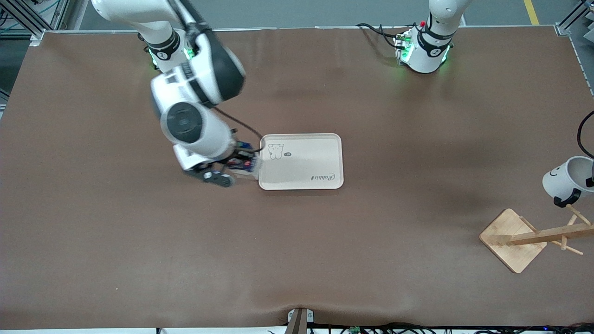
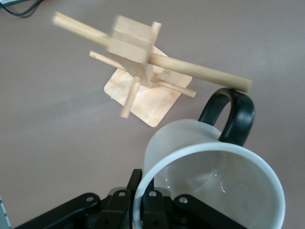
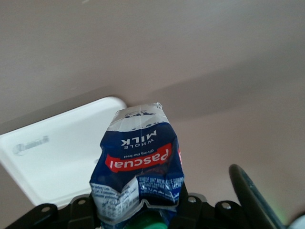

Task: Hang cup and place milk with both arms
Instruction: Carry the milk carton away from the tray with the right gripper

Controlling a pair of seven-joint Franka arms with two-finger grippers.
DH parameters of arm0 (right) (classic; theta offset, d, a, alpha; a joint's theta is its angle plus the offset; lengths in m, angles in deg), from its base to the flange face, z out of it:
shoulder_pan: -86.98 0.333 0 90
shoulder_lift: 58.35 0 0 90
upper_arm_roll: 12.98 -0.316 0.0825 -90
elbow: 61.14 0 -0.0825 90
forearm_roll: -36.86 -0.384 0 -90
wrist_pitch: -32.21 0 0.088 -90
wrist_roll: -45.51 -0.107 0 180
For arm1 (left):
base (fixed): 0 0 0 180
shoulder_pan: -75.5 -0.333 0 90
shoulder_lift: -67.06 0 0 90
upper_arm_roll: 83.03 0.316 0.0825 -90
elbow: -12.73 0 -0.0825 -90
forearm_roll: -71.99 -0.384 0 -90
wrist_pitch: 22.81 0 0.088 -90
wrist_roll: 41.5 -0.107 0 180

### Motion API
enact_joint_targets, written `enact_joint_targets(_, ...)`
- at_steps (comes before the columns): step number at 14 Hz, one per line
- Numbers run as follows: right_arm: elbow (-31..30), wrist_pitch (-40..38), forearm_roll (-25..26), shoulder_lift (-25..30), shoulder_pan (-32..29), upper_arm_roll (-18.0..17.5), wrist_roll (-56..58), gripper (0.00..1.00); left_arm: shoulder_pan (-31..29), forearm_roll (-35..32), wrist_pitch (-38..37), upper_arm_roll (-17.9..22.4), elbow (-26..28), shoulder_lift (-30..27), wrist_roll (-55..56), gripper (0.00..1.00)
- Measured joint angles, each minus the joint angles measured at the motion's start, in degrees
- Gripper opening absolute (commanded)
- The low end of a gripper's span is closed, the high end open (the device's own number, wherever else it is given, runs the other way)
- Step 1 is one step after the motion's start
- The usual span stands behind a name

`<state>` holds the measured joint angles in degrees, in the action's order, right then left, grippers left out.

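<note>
My left gripper [image 2: 141,191] is shut on the rim of the white cup [image 2: 209,176], which it holds in the air above the wooden rack [image 2: 136,47]. The cup's black handle [image 2: 236,119] is right by the tip of a long peg [image 2: 205,74]. In the front view the cup [image 1: 564,178] hangs tilted at the left arm's end of the table, over the rack [image 1: 515,239]. My right gripper [image 3: 138,202] is shut on the dark-blue milk carton [image 3: 138,162], green cap toward the palm. In the front view the milk [image 1: 244,164] is just beside the tray's edge, toward the right arm's end.
A cream tray [image 1: 301,178] with a small bear drawing lies mid-table; it also shows in the right wrist view [image 3: 57,152]. The rack's square base [image 1: 508,232] stands on the brown table, its post upright, with short pegs sticking out.
</note>
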<state>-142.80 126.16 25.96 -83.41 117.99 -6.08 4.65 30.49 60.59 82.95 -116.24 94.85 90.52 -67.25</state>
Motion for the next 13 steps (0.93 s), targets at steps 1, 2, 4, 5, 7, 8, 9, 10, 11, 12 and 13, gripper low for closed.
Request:
enact_joint_targets(1,-0.2,-1.3,0.9,0.7,-2.8,0.4,2.6,0.00,0.0,0.0,0.8,0.0,-0.1,0.2,0.0,0.00)
enact_joint_targets(2,-0.8,-2.0,2.5,1.1,-5.0,1.1,5.8,0.00,0.0,0.0,1.2,0.1,-0.1,0.3,0.0,0.00)
enact_joint_targets(4,-2.5,-2.3,6.0,1.5,-7.8,4.0,14.3,0.00,0.0,0.0,1.4,0.1,-0.6,1.0,0.0,0.00)
enact_joint_targets(5,-3.4,-2.3,7.1,1.5,-8.3,6.5,19.2,0.00,0.0,0.0,1.4,0.2,-0.9,1.5,0.0,0.00)
enact_joint_targets(7,-5.0,-2.0,7.5,1.5,-9.1,11.7,28.7,0.00,0.0,0.0,1.5,0.2,-1.3,2.1,0.1,0.00)
enact_joint_targets(8,-5.7,-1.8,7.6,1.5,-9.5,13.9,32.4,0.00,0.1,0.0,1.5,0.1,-1.4,2.2,0.6,0.00)
enact_joint_targets(9,-6.3,-1.6,7.6,1.5,-10.0,15.6,35.6,0.00,0.2,0.0,1.3,0.0,-1.4,2.2,1.5,0.00)
enact_joint_targets(10,-7.2,-1.0,7.6,1.5,-10.8,16.5,38.3,0.00,0.2,0.0,0.8,-0.2,-1.4,2.2,2.3,0.00)
enact_joint_targets(11,-8.7,0.8,7.6,1.6,-11.9,16.9,40.8,0.00,0.2,0.0,0.0,-0.5,-1.4,2.2,2.9,0.00)
enact_joint_targets(12,-10.8,3.4,7.6,1.6,-13.2,17.0,43.4,0.00,0.3,0.0,-1.3,-1.0,-1.4,2.1,3.6,0.00)
enact_joint_targets(13,-13.0,6.0,7.6,1.5,-14.6,17.1,45.6,0.00,0.3,0.0,-2.8,-1.6,-1.4,2.1,4.7,0.00)
